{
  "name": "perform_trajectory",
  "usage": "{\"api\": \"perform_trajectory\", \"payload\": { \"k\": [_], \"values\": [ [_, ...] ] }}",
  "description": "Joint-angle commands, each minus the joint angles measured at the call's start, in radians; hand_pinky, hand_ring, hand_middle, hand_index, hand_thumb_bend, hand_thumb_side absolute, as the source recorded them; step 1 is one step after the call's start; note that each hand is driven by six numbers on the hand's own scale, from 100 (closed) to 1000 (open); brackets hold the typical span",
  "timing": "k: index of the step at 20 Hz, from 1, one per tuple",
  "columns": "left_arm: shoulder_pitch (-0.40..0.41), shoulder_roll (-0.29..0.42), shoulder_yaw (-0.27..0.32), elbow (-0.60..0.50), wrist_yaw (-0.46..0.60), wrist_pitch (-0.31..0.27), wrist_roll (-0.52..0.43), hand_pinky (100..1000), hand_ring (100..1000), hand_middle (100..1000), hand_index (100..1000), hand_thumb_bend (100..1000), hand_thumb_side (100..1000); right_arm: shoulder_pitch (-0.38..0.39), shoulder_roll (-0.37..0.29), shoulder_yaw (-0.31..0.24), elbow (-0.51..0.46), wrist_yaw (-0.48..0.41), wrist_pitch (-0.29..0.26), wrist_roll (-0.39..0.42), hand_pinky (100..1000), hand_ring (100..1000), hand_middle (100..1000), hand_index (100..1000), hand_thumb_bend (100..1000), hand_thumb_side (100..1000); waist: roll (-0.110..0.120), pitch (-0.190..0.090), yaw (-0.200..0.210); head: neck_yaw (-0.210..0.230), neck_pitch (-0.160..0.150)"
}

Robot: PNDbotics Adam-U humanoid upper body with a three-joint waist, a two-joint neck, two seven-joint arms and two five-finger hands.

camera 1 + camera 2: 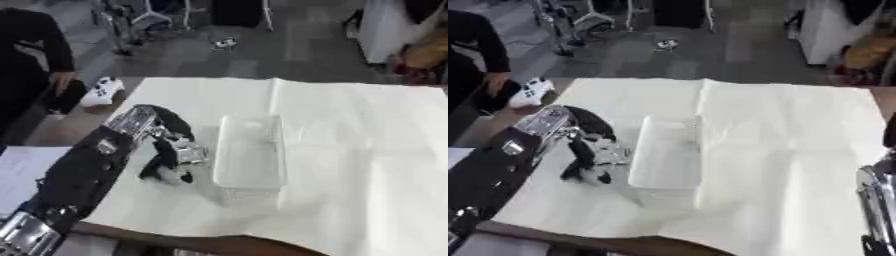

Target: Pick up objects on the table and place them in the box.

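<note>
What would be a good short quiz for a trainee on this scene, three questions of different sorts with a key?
1. True or false: the left hand is inside the clear plastic box.
2. Which covers the table: A) white cloth, B) green mat, C) newspaper?
3. Fill in: the left hand is just above the cloth to the box's ____ side.

Key: 1 false, it is beside the box; 2 A; 3 left.
</note>
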Motion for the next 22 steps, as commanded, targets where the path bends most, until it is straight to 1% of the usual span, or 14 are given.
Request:
{"api": "perform_trajectory", "payload": {
  "k": [1,9,11,12,13,14,16,17,18,19,20,21,22],
  "values": [
    [-0.016,0.018,0.014,0.001,-0.019,-0.174,-0.171,1000,1000,945,991,627,900,-0.013,-0.006,-0.007,-0.013,0.004,0.002,-0.003,470,536,610,866,142,1000,-0.001,-0.01,0.0,0.013,-0.01],
    [-0.006,0.0,0.023,0.039,-0.064,-0.172,-0.147,1000,1000,934,983,643,900,-0.023,0.002,-0.007,-0.013,0.006,0.0,-0.005,472,537,610,866,134,1000,-0.002,-0.006,-0.011,0.029,-0.006],
    [-0.005,-0.004,0.032,0.056,-0.076,-0.167,-0.137,1000,1000,919,975,636,892,-0.025,0.005,-0.007,-0.013,0.006,-0.001,-0.005,472,537,610,866,131,1000,-0.002,-0.006,-0.014,0.031,-0.006],
    [-0.005,-0.005,0.037,0.062,-0.081,-0.163,-0.128,1000,996,893,961,624,878,-0.027,0.006,-0.007,-0.013,0.006,-0.001,-0.005,472,537,610,865,130,1000,-0.002,-0.006,-0.015,0.032,-0.006],
    [-0.005,-0.006,0.041,0.065,-0.085,-0.159,-0.114,1000,908,834,929,576,841,-0.028,0.007,-0.006,-0.013,0.007,-0.001,-0.005,472,537,610,866,129,1000,-0.001,-0.006,-0.016,0.032,-0.007],
    [-0.006,-0.007,0.045,0.064,-0.087,-0.151,-0.088,944,828,773,882,517,814,-0.029,0.008,-0.006,-0.013,0.007,-0.002,-0.006,472,537,610,866,128,1000,-0.001,-0.005,-0.016,0.033,-0.008],
    [-0.005,-0.008,0.051,0.055,-0.088,-0.128,-0.01,659,628,612,754,339,787,-0.03,0.008,-0.005,-0.013,0.007,-0.002,-0.006,472,537,609,865,128,1000,0.0,-0.005,-0.017,0.036,-0.008],
    [-0.004,-0.008,0.051,0.05,-0.087,-0.115,0.04,541,551,542,660,139,862,-0.03,0.009,-0.005,-0.013,0.007,-0.002,-0.005,472,537,609,865,128,1000,0.0,-0.005,-0.018,0.037,-0.008],
    [-0.002,-0.008,0.051,0.047,-0.085,-0.102,0.092,492,519,514,612,100,823,-0.03,0.009,-0.005,-0.013,0.007,-0.002,-0.005,472,537,609,865,128,1000,0.0,-0.005,-0.018,0.037,-0.008],
    [-0.001,-0.008,0.05,0.046,-0.084,-0.089,0.142,389,458,463,517,100,746,-0.03,0.009,-0.004,-0.013,0.008,-0.002,-0.005,472,537,609,866,128,1000,0.0,-0.005,-0.018,0.038,-0.008],
    [0.001,-0.007,0.048,0.048,-0.084,-0.079,0.184,324,420,429,456,100,723,-0.03,0.009,-0.004,-0.013,0.007,-0.001,-0.006,472,537,609,865,128,1000,0.0,-0.005,-0.017,0.038,-0.008],
    [0.002,-0.007,0.047,0.052,-0.086,-0.071,0.217,297,398,405,423,100,710,-0.03,0.008,-0.004,-0.013,0.008,-0.001,-0.006,472,537,609,865,128,1000,0.0,-0.005,-0.017,0.038,-0.008],
    [0.002,-0.008,0.046,0.057,-0.089,-0.066,0.242,203,325,322,342,100,677,-0.03,0.008,-0.005,-0.013,0.008,-0.001,-0.006,472,537,609,865,128,1000,0.0,-0.006,-0.016,0.039,-0.008]
  ]
}}
